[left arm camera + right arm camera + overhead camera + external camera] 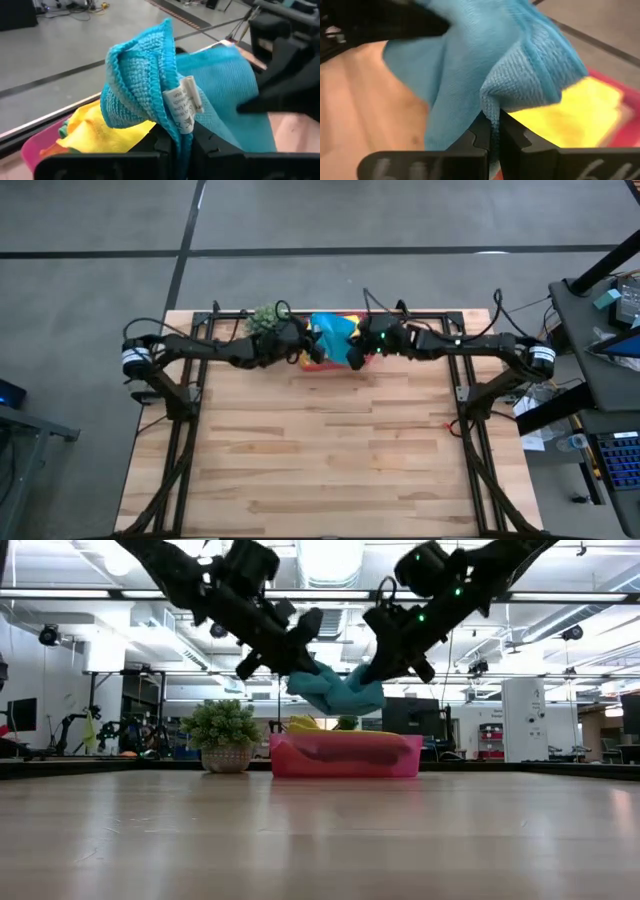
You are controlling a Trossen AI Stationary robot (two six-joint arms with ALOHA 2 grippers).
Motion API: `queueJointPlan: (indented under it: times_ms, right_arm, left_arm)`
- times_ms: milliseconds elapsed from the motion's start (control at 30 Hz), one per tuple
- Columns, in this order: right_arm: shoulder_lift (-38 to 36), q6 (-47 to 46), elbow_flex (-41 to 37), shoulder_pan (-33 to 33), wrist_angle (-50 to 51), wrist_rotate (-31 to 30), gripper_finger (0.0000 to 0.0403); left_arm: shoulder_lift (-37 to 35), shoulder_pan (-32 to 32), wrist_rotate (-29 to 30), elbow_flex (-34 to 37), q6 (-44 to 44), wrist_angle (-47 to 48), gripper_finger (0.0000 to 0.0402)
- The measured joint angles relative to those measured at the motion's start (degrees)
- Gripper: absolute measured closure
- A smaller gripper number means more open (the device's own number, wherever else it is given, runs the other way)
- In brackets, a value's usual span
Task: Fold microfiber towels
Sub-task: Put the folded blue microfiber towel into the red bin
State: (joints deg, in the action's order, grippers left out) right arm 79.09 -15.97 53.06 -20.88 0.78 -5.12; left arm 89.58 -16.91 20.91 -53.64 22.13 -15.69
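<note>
A teal blue microfiber towel (333, 335) (340, 692) hangs above the pink tray (345, 755) at the middle of the table's far edge. My left gripper (305, 343) (181, 145) is shut on its left side. My right gripper (358, 347) (491, 135) is shut on its right side. Both come in slanting down from their own sides. A yellow towel (100, 135) (580, 115) lies in the tray below, with a bit of orange and green beside it. My left gripper pinches a bunched, hemmed edge of the teal towel by its white label (182, 107), several layers between the two fingers. The cloth stands up crumpled past the fingertips and is lifted clear of the tray. My right gripper pinches a gathered fold of the towel's edge (492, 112) between its two fingers, slanting down from the table's right. The towel sags slack from there toward the left gripper, clear of the tray.
A small spiky green plant in a pot (225, 735) (265, 318) stands just left of the tray (315, 365), close under the left arm. The wooden tabletop (330, 450) stretches bare toward the near edge.
</note>
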Motion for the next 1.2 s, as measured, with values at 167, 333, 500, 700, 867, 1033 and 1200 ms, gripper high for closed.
queueJointPlan:
  times_ms: [167,333,500,700,867,1033,1200]
  right_arm:
    - [0.11,3.02,0.00,-6.19,0.35,4.21,0.0394]
    - [2.01,4.98,0.00,-9.60,0.61,8.32,0.0394]
    - [3.91,7.38,0.00,-11.22,0.28,8.19,0.0394]
    - [5.18,9.04,1.18,-12.64,0.18,8.07,0.0394]
    - [6.63,10.50,2.84,-12.53,0.83,7.99,0.0394]
    - [7.39,9.62,4.11,-12.55,4.53,4.87,0.0384]
    - [7.32,10.60,4.96,-12.55,8.56,-0.43,0.0342]
  left_arm:
    - [3.83,-1.53,-1.00,-1.46,0.03,-0.29,0.0394]
    - [7.54,-2.81,-0.99,-3.15,1.30,-0.59,0.0394]
    - [8.72,-4.10,-1.05,-3.83,1.47,0.53,0.0388]
    - [8.52,-4.71,-1.01,-3.81,1.51,4.25,0.0362]
    - [8.31,-4.65,-1.40,-3.83,1.49,4.33,0.0322]
    - [7.77,-4.78,-1.39,-3.86,1.43,5.71,0.0273]
    - [5.74,-4.84,-1.27,-3.86,1.38,10.30,0.0233]
